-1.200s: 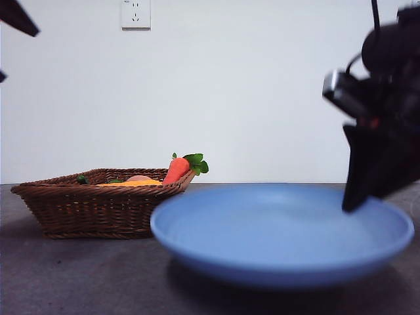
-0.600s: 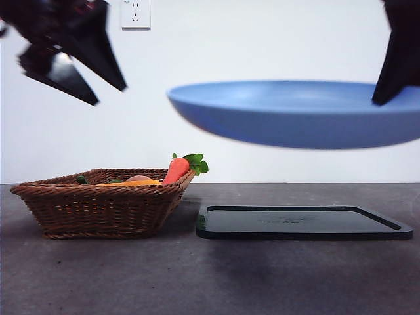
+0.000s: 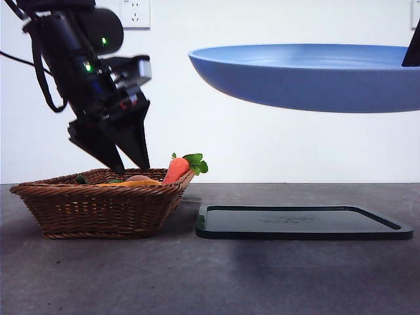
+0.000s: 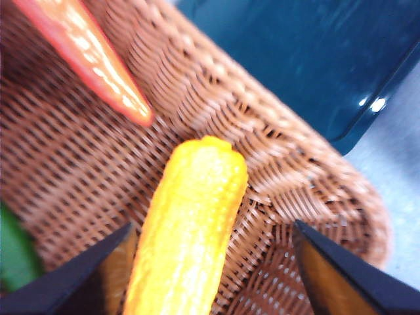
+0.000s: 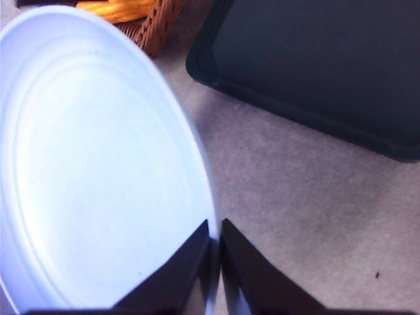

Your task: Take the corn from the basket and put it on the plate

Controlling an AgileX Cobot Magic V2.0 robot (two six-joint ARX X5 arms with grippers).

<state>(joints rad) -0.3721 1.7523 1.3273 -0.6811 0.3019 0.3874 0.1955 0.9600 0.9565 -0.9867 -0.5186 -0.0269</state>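
White wall with a socket [image 3: 136,14] backs a grey desk [image 3: 197,275], where a wicker basket [image 3: 98,207] sits just beside a flat black tray [image 3: 302,223]. Over the basket the left tool [image 3: 128,164] hangs with its jaws spread wide, tips at about rim height. From its wrist camera the corn [image 4: 187,230] lies on the basket floor between the two jaws, nearer one jaw than the other, and neither jaw clearly touches it. The cob's long axis runs lengthwise out from the tool, its blunt end aimed at the basket's woven wall on the tray side. A carrot [image 3: 176,169] leans on that rim, leaves outward, its tip near the cob's far end but apart from it; something green [image 4: 14,252] lies at the cob's other side. High above the tray, the right tool [image 5: 214,239] is clamped on the edge of the blue plate [image 3: 308,75], holding it roughly level, with open air between plate and tray.
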